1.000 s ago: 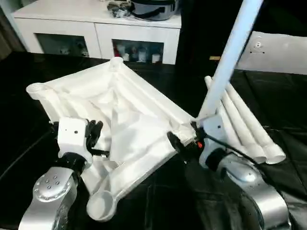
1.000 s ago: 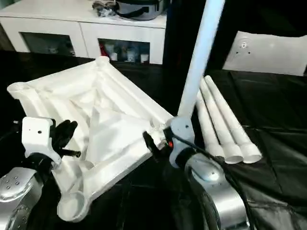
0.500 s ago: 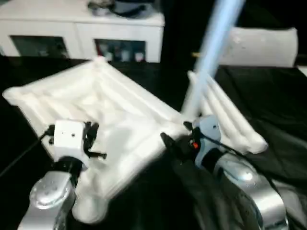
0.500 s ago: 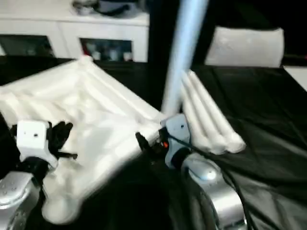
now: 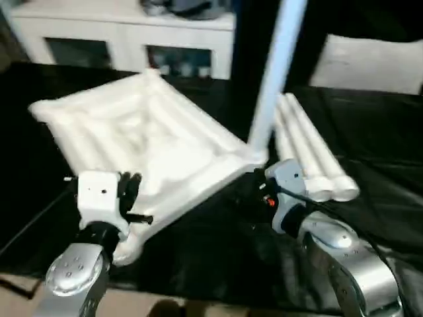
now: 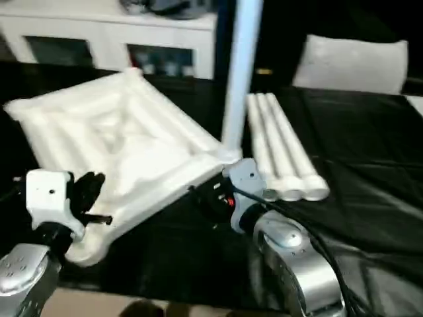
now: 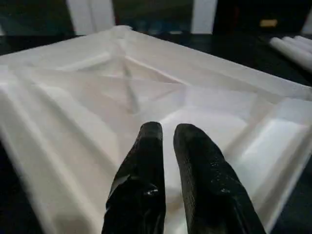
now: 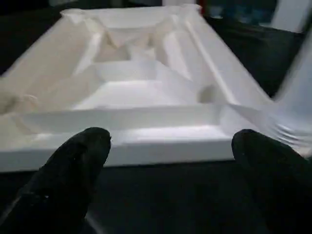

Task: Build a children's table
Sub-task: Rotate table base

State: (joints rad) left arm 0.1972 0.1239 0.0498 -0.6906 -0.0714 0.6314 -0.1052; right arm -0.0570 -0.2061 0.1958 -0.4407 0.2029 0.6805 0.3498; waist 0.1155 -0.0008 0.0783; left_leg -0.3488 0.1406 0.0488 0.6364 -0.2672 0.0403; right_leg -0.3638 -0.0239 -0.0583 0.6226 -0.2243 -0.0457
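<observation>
1. Forearms, silver, two, rising from the near edge of the head views.
2. Left gripper [image 7: 168, 134]: black fingers nearly closed with a thin gap, grasping nothing, poised over the near edge of the table top [image 5: 142, 135].
3. Right gripper [image 8: 170, 146]: fingers spread wide, released, empty, just short of the top's right-hand edge.
4. Table top: white plastic, ribbed underside up, lying on the black work surface [image 5: 370, 132].
5. Mounted leg [image 5: 272, 72]: upright at the top's right corner, by the right gripper.
6. Loose legs [image 6: 277, 148]: three, side by side, right of the top.
7. White cabinet [image 5: 125, 33]: dark glass fronts, farthest back.
</observation>
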